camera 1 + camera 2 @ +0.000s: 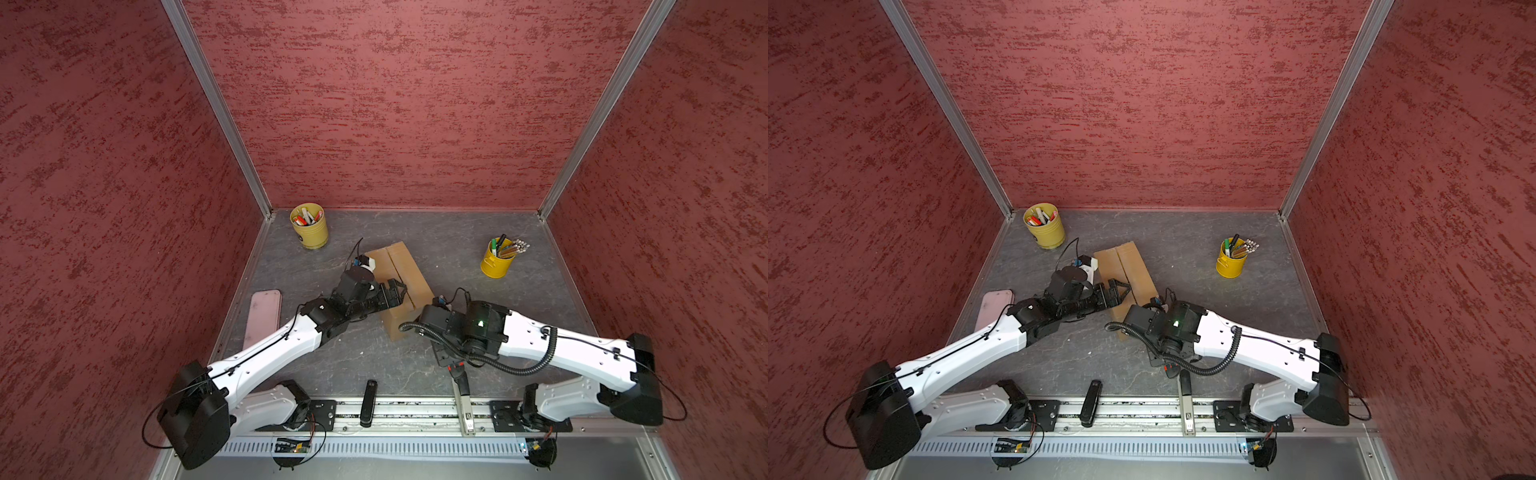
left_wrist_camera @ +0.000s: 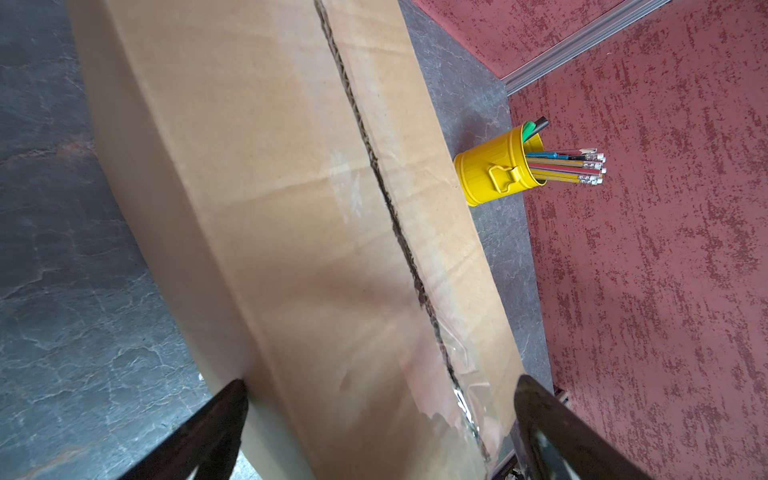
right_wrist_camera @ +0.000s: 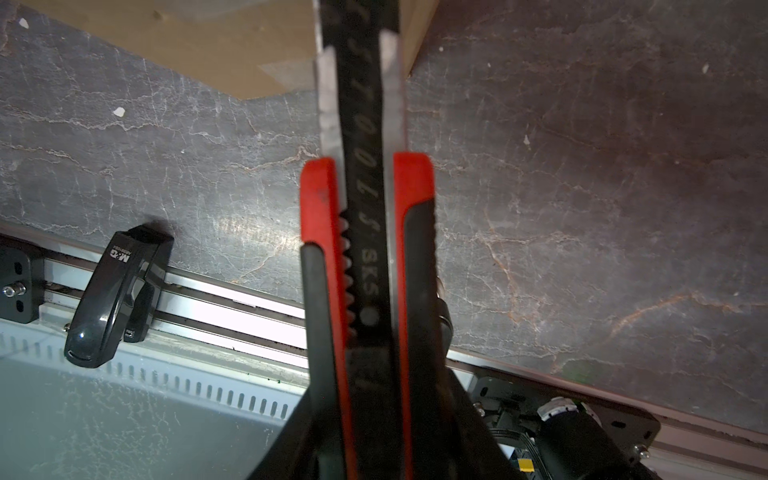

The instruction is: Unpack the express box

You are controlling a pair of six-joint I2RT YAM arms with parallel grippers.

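Note:
The express box (image 1: pixel 401 266) (image 1: pixel 1127 264), a brown oblong carton, lies slantwise mid-table with its flaps down. In the left wrist view its centre seam (image 2: pixel 386 199) shows as a dark ragged slit, with torn clear tape at the near end. My left gripper (image 1: pixel 395 291) (image 1: pixel 1118 291) (image 2: pixel 380 392) is open over the box's near end, one finger at each long edge; whether they touch is unclear. My right gripper (image 3: pixel 365 257) is shut on a red and black utility knife (image 3: pixel 365 187), whose blade points at the box's near corner (image 3: pixel 208 41). Its handle (image 1: pixel 463 384) sticks out from under the arm.
A yellow cup of markers (image 1: pixel 309 227) stands at the back left and a yellow cup of pencils (image 1: pixel 498 259) (image 2: pixel 494 174) at the right. A pink flat case (image 1: pixel 264 316) lies at the left edge. A black stapler (image 1: pixel 368 403) (image 3: pixel 116 299) rests on the front rail.

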